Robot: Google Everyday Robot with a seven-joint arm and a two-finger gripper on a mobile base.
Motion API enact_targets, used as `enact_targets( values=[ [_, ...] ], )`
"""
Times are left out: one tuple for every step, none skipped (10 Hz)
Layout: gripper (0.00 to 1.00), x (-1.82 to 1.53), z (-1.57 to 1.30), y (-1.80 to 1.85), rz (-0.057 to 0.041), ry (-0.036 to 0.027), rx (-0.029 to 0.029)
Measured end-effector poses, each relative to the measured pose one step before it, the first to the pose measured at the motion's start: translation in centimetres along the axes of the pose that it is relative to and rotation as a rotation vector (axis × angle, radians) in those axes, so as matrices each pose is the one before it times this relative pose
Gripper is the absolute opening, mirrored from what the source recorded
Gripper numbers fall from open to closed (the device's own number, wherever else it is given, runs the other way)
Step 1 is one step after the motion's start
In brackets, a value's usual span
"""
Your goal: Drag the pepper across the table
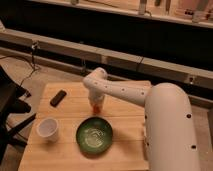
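Single camera view, set high on the robot's side of the surface [70,150] and looking obliquely down and forward. The white arm [165,120] fills the near right foreground. The tool [97,103] sits mid-frame over the surface. Floor and a dark wall lie beyond.

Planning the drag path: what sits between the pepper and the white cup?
In the camera view, only bare table lies between pepper and white cup. The gripper is down at the pepper.
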Motion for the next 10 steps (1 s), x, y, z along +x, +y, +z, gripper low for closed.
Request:
enact_targets(
  values=[
    [0.14, -0.272, -0.058, -0.506, -0.00495, -0.00115, -0.00113],
    [0.14, -0.135, -0.003, -0.363, -0.00514, -0.00037, -0.00034],
    [0.14, -0.114, 0.014, -0.182, -0.00227, -0.00034, -0.00133],
    [0.14, -0.110, -0.027, -0.076, 0.00072, 0.00026, -0.00111],
    [0.14, -0.236, -0.024, -0.311, -0.00253, -0.00050, -0.00050],
    [0.14, -0.281, -0.042, -0.457, -0.00485, -0.00011, -0.00063],
    [0.14, -0.118, -0.048, -0.351, -0.00465, 0.00038, -0.00013],
    [0.14, -0.115, -0.023, -0.311, -0.00178, -0.00092, -0.00155],
    [0.14, -0.204, -0.033, -0.632, -0.00507, -0.00062, -0.00092],
    [0.14, -0.350, -0.009, -0.693, -0.00625, -0.00469, 0.00211]
  ],
)
